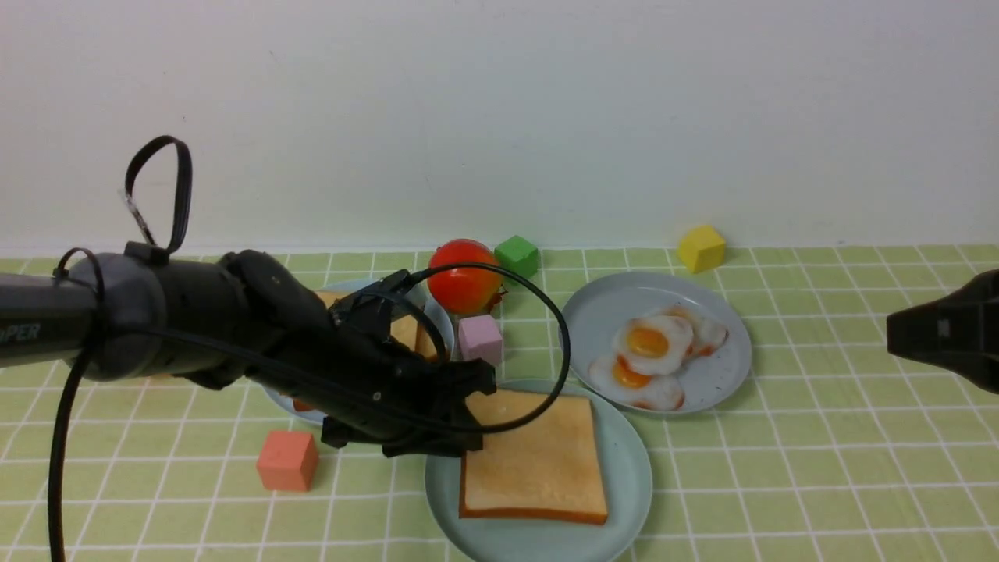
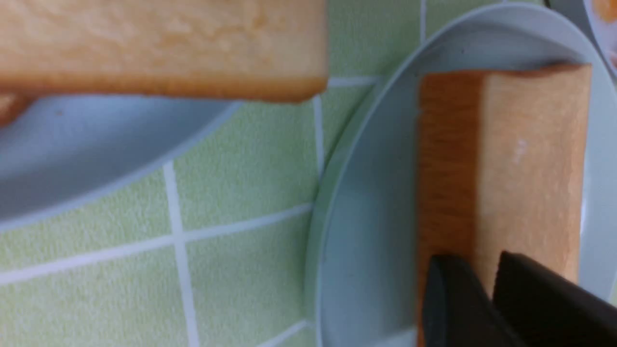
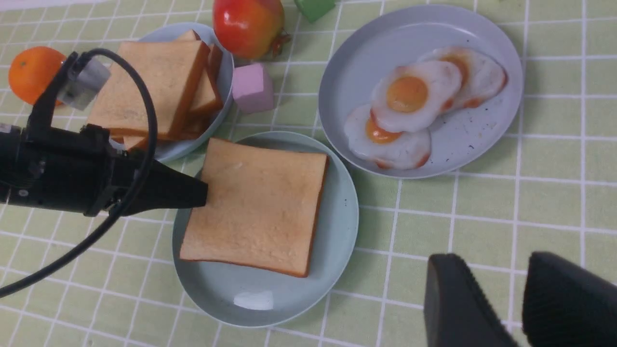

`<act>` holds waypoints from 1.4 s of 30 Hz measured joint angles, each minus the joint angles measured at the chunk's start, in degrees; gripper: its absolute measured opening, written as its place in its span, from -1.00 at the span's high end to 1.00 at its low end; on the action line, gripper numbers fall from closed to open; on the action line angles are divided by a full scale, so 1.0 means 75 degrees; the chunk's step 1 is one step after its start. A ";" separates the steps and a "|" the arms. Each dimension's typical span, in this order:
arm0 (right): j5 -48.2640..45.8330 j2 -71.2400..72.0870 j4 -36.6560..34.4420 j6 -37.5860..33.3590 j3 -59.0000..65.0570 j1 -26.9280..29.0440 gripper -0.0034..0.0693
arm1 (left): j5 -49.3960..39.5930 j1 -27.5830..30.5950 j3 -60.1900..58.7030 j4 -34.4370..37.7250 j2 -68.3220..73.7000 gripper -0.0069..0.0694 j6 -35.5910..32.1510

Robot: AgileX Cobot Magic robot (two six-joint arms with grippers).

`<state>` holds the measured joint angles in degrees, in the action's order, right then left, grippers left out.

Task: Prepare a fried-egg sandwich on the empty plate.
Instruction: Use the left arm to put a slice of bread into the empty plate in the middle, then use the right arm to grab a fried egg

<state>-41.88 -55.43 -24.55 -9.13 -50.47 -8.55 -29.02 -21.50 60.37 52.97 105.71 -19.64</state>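
The left claw (image 1: pixel 474 414) reaches in from the robot's left, its tips at the far left corner of the toast slice (image 1: pixel 535 460). Its fingers (image 2: pixel 453 303) sit close together at the slice's edge, but I cannot tell whether they clamp it. The slice rests with its left edge tipped up on the mint plate (image 1: pixel 631 476), the plate nearest the robot. It is square, with no longer side. One crust edge faces the robot, turned slightly against the grid of the checked cloth (image 1: pixel 819 468). The right claw (image 3: pixel 503 264) hangs well off to the right, fingers apart, holding nothing.
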 joint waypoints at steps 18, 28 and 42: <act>0.0887 -0.1394 -0.0871 0.0116 -0.0008 0.0000 -0.10 | -0.2487 0.0007 0.2664 -0.2782 -0.0886 -0.21 0.1130; 0.1722 -0.4387 -0.2421 0.0463 -0.0638 0.0291 -0.27 | -0.3696 0.0007 0.2947 -0.2276 -0.1582 0.70 -0.0485; 0.2297 -0.7122 -0.6455 -0.2639 -0.1862 0.0302 -0.27 | -0.3601 0.0007 0.2683 -0.2308 -0.1613 0.85 -0.0902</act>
<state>-24.65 -108.84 -72.97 -28.92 -64.44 -6.28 -56.02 -21.44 80.49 35.67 93.61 -26.40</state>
